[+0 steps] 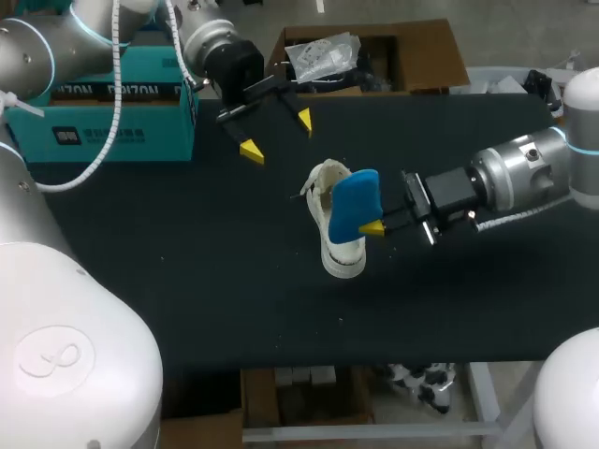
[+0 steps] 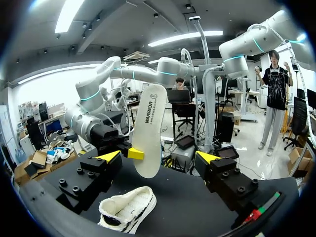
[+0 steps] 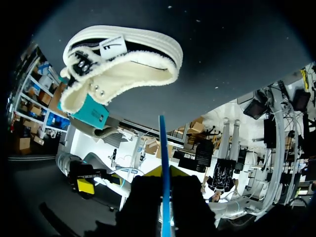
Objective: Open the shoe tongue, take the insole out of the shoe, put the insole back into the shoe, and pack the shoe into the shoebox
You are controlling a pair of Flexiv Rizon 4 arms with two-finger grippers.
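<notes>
Just right of the frame's centre in the head view, the white shoe [image 1: 343,251] rests on the dark table [image 1: 187,243]. The right gripper [image 1: 376,224], coming in from the right edge, is clamped on the insole [image 1: 356,201], whose blue face shows over the shoe. In the left wrist view the insole stands upright ahead of the left gripper's spread fingers, clear of the shoe below. Its pale top face carries a round emblem and a line of dark lettering running along its length. In the right wrist view it is a thin blue edge pinched between the fingers. The shoe ahead of them shows a small white tag with a dark mark at its collar. The left gripper [image 1: 278,134], in the upper middle of the head view, hangs wide open and holds nothing. The teal shoebox [image 1: 122,112] sits at the upper left, with white print along its side.
</notes>
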